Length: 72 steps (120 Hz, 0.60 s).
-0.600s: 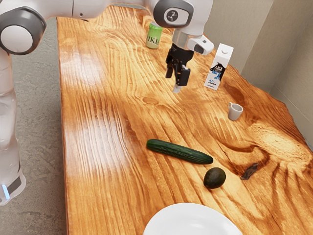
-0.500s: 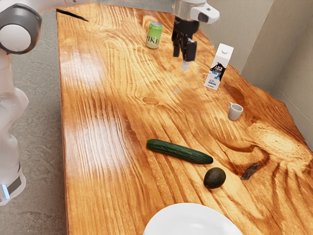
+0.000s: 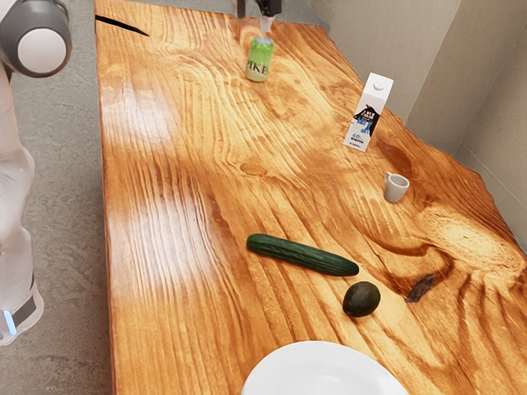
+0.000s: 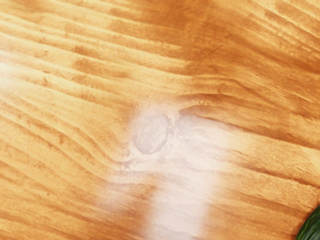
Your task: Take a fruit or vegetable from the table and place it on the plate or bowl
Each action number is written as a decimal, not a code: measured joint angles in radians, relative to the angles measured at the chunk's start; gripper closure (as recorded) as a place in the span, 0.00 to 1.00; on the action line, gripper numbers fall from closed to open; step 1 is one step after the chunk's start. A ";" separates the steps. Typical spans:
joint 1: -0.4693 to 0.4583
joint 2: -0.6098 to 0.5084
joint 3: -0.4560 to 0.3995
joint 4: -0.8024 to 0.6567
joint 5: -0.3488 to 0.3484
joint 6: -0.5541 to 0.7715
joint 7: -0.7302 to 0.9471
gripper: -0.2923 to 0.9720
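Since its upper part is cut off at the exterior view's 12 o'clock edge, I cannot tell whether the jaws are open or closed. The black two-finger gripper [image 3: 263,11] hangs right over the tall green drink can [image 3: 259,59] at the table's far end. The white arm column [image 3: 15,189] with its grey round joint [image 3: 37,37] stands upright at 9 o'clock, off the table.

Containers: the round white plate [image 3: 280,369] sits at 6 o'clock, and its visible part shows plain glossy white. The small grey-white cup [image 3: 396,187] is upright at 3 o'clock; its inside is unreadable. The white gable-top milk carton [image 3: 367,113] is upright at the cup's 11 o'clock.

The long dark green cucumber [image 3: 302,254] lies flat on the wood at the plate's 12 o'clock, apart from it. The dark round avocado [image 3: 361,299] sits near the cucumber's end, at its 4 o'clock, also off the plate.

The glossy orange-brown wooden table [image 3: 181,247] has wavy grain, an irregular edge and a dark crack mark [image 3: 421,288]. In the wrist view: grain, an oval knot [image 4: 150,132], pale glare and a dark green sliver [image 4: 312,229].
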 joint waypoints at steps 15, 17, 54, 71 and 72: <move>-0.117 -0.020 -0.138 0.084 0.075 -0.026 0.012 0.24; -0.141 -0.009 -0.153 0.083 0.083 -0.027 0.013 0.24; -0.375 0.111 -0.214 -0.224 0.135 0.051 0.049 0.25; -0.330 0.025 -0.212 -0.434 0.123 0.118 0.049 0.25; -0.330 0.013 -0.211 -0.451 0.120 0.126 0.049 0.25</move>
